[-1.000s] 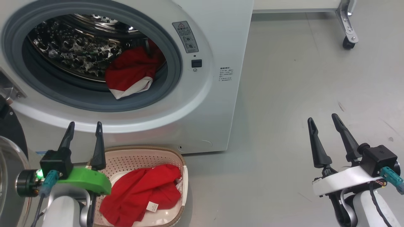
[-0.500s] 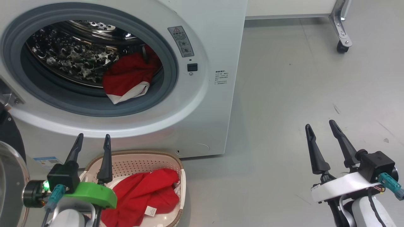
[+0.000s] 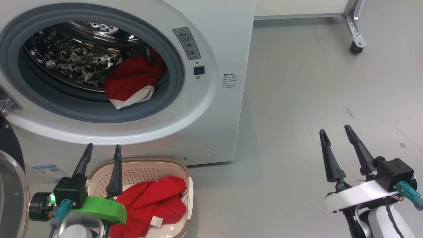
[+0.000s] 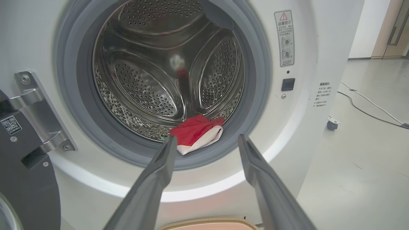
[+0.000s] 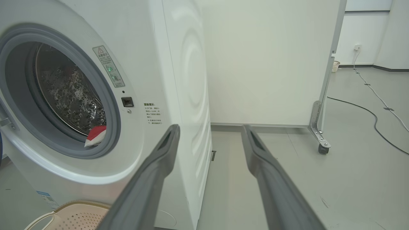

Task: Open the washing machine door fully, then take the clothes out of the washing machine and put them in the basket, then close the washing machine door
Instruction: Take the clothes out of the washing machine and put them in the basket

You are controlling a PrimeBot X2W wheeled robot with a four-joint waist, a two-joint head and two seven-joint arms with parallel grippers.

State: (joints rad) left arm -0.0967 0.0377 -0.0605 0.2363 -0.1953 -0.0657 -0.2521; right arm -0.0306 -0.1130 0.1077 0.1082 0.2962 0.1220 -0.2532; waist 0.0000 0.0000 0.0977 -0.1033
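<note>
The washing machine [image 3: 214, 43] stands with its round mouth uncovered. The washing machine door [image 3: 11, 195] is swung out at the far left, with its black inner side [image 4: 28, 179] by the hinge. One red piece of the clothes [image 3: 132, 81] with white trim lies at the drum's front lip [image 4: 191, 131] [image 5: 96, 134]. Another red piece [image 3: 148, 205] lies in the basket [image 3: 145, 162] on the floor under the mouth. My left gripper [image 3: 103, 146] [image 4: 207, 138] hangs open and empty over the basket's left end, pointing at the drum. My right gripper [image 3: 334, 129] [image 5: 210, 127] is open and empty over the floor, right of the machine.
Bare grey floor [image 3: 297, 99] spreads to the machine's right. A white panel on a metal leg with a caster [image 3: 355, 49] stands at the back right. A dark cable [image 5: 367, 111] trails over the floor further off.
The head camera has shifted a little. My left gripper has drawn back and slightly right, closer over the basket. Both grippers stay open; the clothes have not moved.
</note>
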